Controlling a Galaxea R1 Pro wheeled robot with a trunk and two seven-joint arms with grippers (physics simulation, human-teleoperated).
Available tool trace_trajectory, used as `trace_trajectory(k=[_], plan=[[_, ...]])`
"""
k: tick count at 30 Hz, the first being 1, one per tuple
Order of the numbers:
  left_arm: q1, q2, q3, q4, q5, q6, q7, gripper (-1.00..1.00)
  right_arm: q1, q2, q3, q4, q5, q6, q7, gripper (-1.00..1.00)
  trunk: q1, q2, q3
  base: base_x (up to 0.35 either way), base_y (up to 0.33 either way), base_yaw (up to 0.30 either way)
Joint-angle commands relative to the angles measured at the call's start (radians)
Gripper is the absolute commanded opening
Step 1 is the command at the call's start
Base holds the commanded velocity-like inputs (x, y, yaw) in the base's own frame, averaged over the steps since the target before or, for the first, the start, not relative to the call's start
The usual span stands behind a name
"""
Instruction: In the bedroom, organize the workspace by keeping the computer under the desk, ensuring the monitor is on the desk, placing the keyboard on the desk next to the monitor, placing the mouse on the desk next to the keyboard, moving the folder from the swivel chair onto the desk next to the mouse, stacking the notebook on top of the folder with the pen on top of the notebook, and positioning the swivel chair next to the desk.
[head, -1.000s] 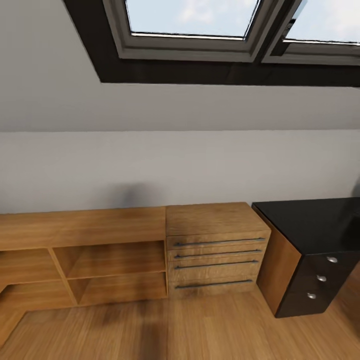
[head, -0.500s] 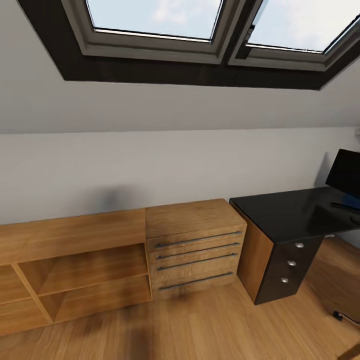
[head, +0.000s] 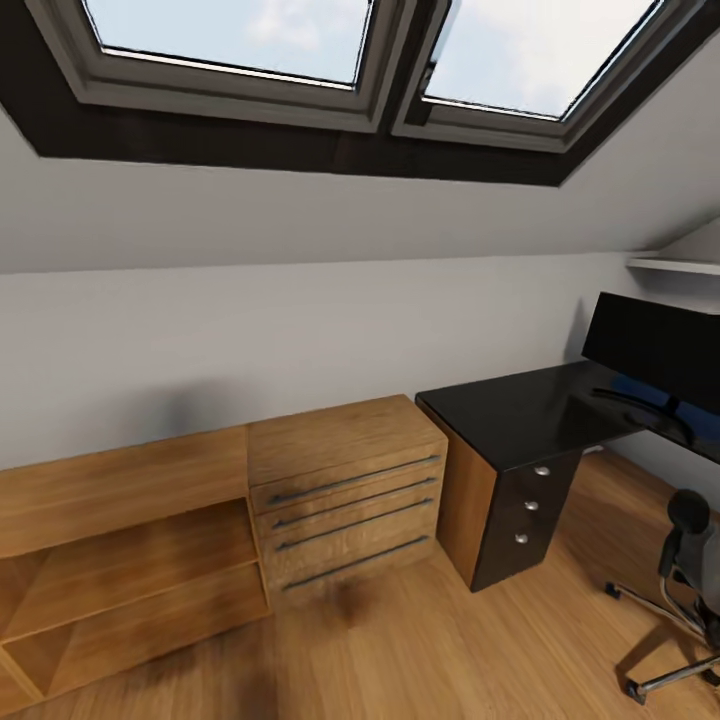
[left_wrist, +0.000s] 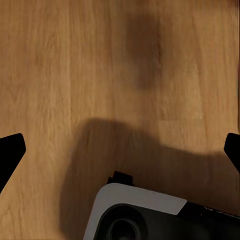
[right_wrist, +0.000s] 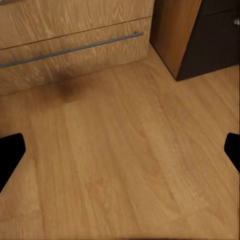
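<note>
1. Desk (head: 520, 405): black top at about 3 o'clock in the head view, against the grey wall under the sloped skylights, with a three-drawer black pedestal (head: 525, 505) with round silver knobs below its near end.
2. Monitor (head: 655, 350) stands upright on the desk at the 3 o'clock edge of the head view, black screen facing the room; a dark curved shape lies at its foot, probably its stand, and the edge of the picture cuts off the monitor's right side.
3. Swivel chair (head: 685, 590) is at about 4 o'clock, on the wood floor (head: 450, 640) apart from the desk, its chrome base and a black armrest in view.
4. Light-wood chest (head: 345, 490) with long bar handles sits just beside the pedestal, at about 6 o'clock from centre; open wooden shelving (head: 120, 560) runs on toward 8 o'clock.
5. Left end effector (left_wrist: 120, 150): fingertips wide apart over bare floor, holding nothing; part of the robot's base (left_wrist: 145, 215) lies below it.
6. Right end effector (right_wrist: 120, 150): fingertips also spread wide and empty, over floor near the chest's lowest drawer and the pedestal's corner.
</note>
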Motion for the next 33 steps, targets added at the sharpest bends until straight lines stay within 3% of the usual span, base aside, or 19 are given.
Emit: trace_trajectory(k=[1, 33], plan=[[0.0, 0.0, 0.002, -0.002, -0.001, -0.001, 0.0, 1.0, -0.001, 0.0, 0.0, 0.001, 0.0, -0.003, 0.001, 1.0, 0.0, -0.001, -0.001, 0.0, 0.0, -0.293], [0.0, -0.003, -0.005, -0.001, -0.005, -0.046, -0.004, 1.0, -0.001, 0.003, 0.0, 0.003, 0.0, 0.001, 0.001, 1.0, 0.0, -0.001, 0.021, 0.0, 0.0, -0.293]])
